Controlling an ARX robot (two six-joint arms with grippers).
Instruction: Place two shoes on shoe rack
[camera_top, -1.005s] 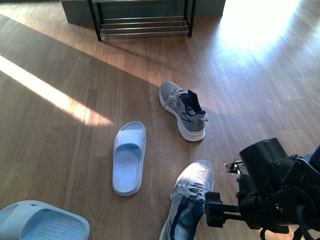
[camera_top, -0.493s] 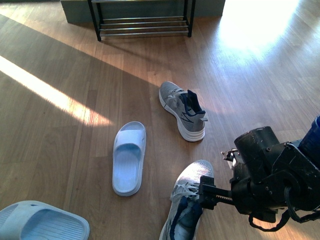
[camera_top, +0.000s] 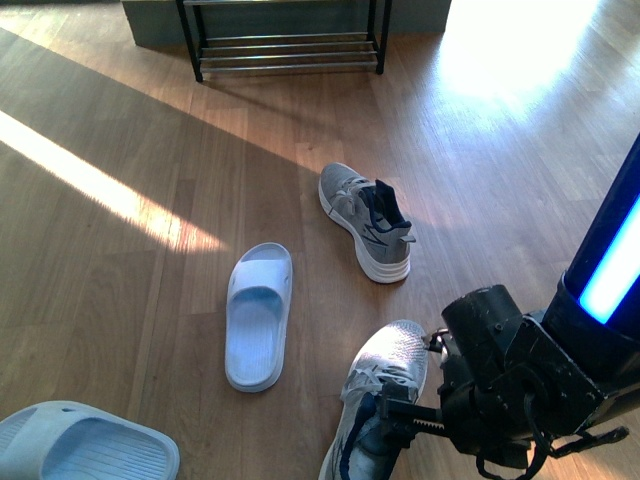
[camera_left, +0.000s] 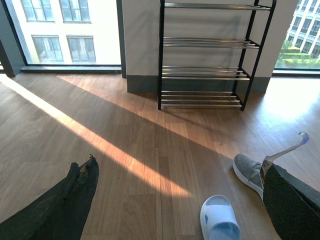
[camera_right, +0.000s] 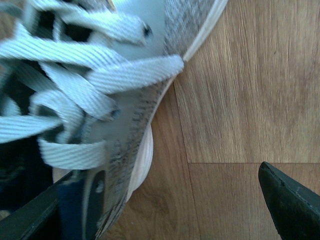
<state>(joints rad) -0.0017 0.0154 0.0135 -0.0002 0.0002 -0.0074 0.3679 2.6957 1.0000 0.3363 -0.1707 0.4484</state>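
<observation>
**Low sun, hard shadows**

Sunlight slants in from the windows (camera_left: 75, 30), striping the wooden floor (camera_top: 120, 190) and blowing out its far right corner. Right wrist view sits so close the laces (camera_right: 130, 72) look soft, perhaps motion-blurred.

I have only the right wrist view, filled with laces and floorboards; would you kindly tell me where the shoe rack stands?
Observer: The shoe rack stands far ahead, slightly left of the near sneaker you see.
Operator: Thank you; does it hold any shoes?
Observer: None show on its rods in the left wrist view.
Operator: Where is the other sneaker?
Observer: The second sneaker lies upright between the near one and the rack, toe toward the rack.
</observation>
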